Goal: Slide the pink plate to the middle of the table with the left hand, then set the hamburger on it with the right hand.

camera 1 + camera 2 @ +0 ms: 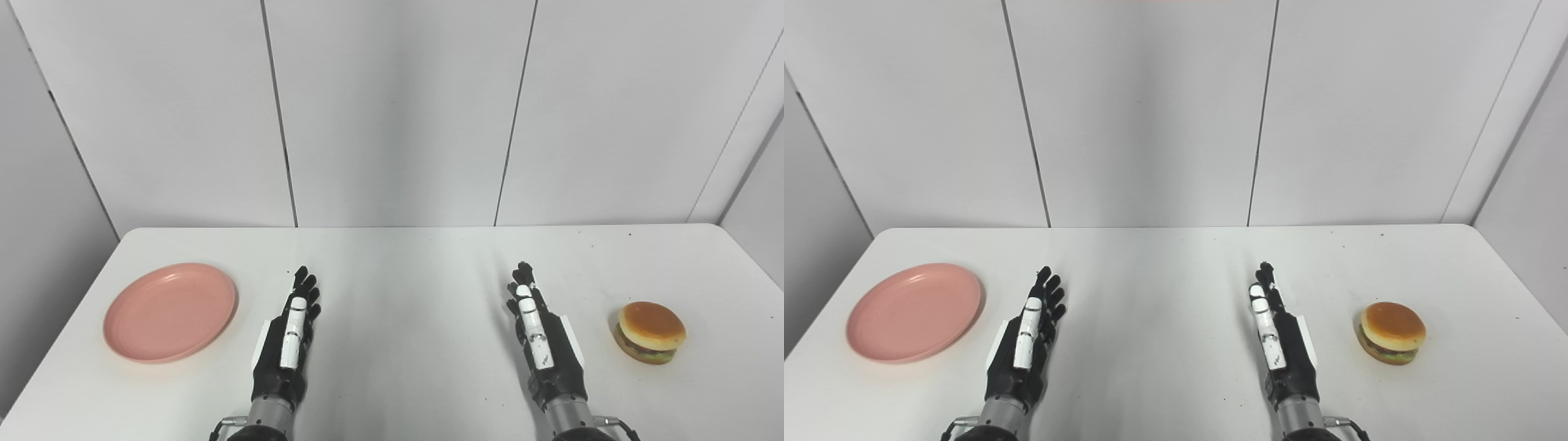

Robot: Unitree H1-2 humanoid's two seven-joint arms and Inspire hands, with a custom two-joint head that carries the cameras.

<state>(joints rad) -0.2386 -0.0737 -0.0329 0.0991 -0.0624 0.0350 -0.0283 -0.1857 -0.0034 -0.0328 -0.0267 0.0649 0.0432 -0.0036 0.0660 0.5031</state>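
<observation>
Nearest the camera, both forearms come up from the bottom edge onto a white table (392, 380). The left hand (288, 343) sits on the left half of the tabletop, edge-on with the thumb side up, its black fingers (304, 286) stretched straight forward and close together, holding nothing. The right hand (542, 343) mirrors it on the right half, fingers (524, 278) likewise extended toward the far edge and empty. The two hands are well apart, with a bare stretch of table between them.

At about the same depth, out to the left, the pink plate (170, 311) lies flat near the table's left edge, just beside the left hand but not touching it. It is shallow, round and carries nothing. On the opposite side the hamburger (650, 332) stands on the tabletop near the right edge, to the right of the right hand and apart from it, with a golden bun on top and green and dark layers beneath.

The table surface is smooth, matte white with rounded far corners, and a few small dark specks scattered over it, mostly toward the far right. Behind it rises a wall of pale grey panels (392, 110) divided by thin dark vertical seams; angled side panels close in at left and right.
</observation>
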